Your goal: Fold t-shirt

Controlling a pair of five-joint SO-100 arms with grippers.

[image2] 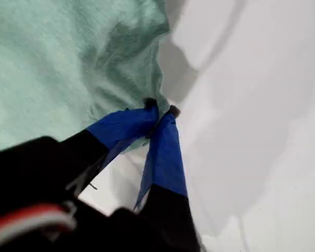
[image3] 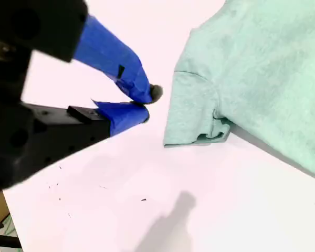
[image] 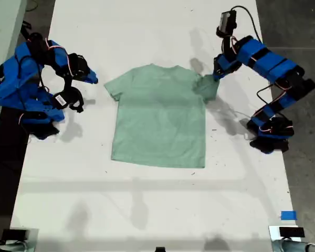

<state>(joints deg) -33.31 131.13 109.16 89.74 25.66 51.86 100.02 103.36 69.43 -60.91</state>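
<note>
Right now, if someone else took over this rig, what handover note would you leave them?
My first gripper: jaws shut on the sleeve of the t-shirt at the exterior view's right, the cloth there bunched and slightly lifted.
My second gripper: holding nothing, jaws nearly closed, over the bare table just short of the other sleeve, at the exterior view's left.
T-shirt: lying flat, spread out mid-table, neck toward the far edge.
Done: one sleeve gripped.
Left: no fold made yet; the second sleeve is ungripped, and all folds remain.
</note>
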